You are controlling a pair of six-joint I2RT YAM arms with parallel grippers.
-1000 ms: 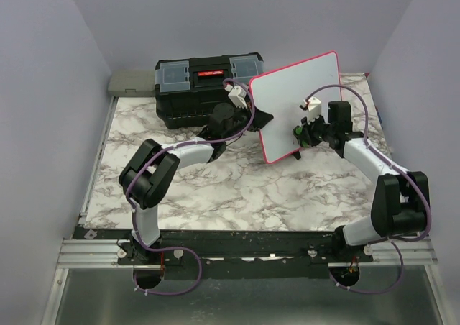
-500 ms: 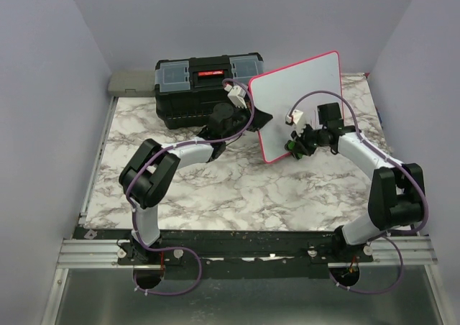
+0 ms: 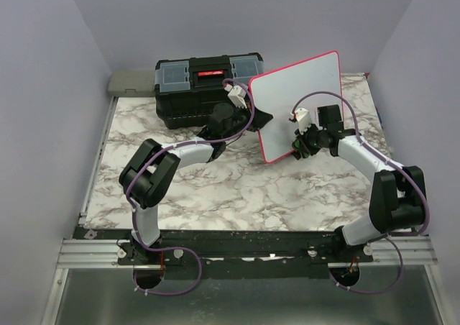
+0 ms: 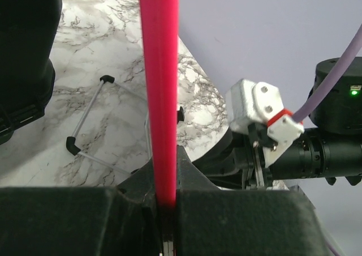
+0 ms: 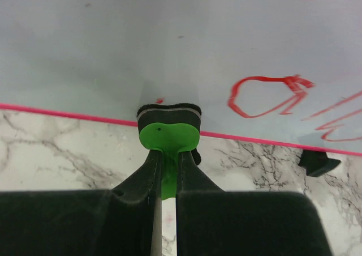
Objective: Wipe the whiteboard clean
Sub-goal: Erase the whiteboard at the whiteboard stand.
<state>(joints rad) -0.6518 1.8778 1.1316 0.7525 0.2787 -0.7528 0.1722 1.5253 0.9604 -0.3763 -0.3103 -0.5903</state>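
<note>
With the left gripper point(image 4: 164, 204) clamping the whiteboard point(image 3: 298, 98) by its rim, the right gripper point(image 5: 165, 174), pinching the eraser point(image 5: 168, 132) at the near edge, should press flat across the red writing point(image 5: 266, 94).

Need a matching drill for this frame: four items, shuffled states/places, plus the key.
Items
1. whiteboard
2. toolbox
3. left gripper
4. right gripper

States/places
A. shut on a green eraser
B. black, at the back, left of the board
C. shut on the pink rim
D. tilted up, red writing on it

Pairs: 1-D, 2-B, 3-C, 4-A
</note>
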